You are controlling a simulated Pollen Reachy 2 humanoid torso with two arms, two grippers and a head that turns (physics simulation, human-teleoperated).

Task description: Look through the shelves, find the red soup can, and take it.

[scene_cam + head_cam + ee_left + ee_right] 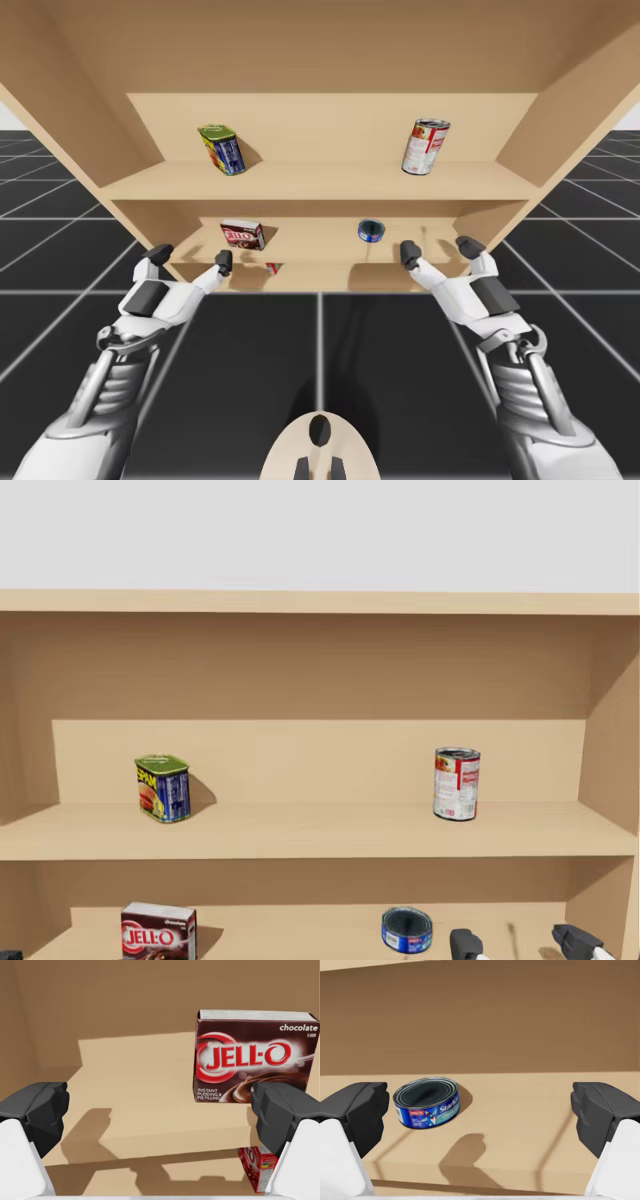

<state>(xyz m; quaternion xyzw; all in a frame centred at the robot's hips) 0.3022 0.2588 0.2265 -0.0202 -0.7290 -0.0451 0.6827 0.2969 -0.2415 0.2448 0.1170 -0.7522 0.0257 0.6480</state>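
Locating target: red soup can (457,783) stands upright at upper shelf (300,835) right, above my right end effector (438,250) (spread, empty, as is left end effector (191,258)); I'd raise that arm, approach level, straddle can w/o tipping.

Both arms reach forward, left gripper (192,258) and right gripper (438,250) gaping (fingers (35,1110) well apart), wrists roughly level, I think.
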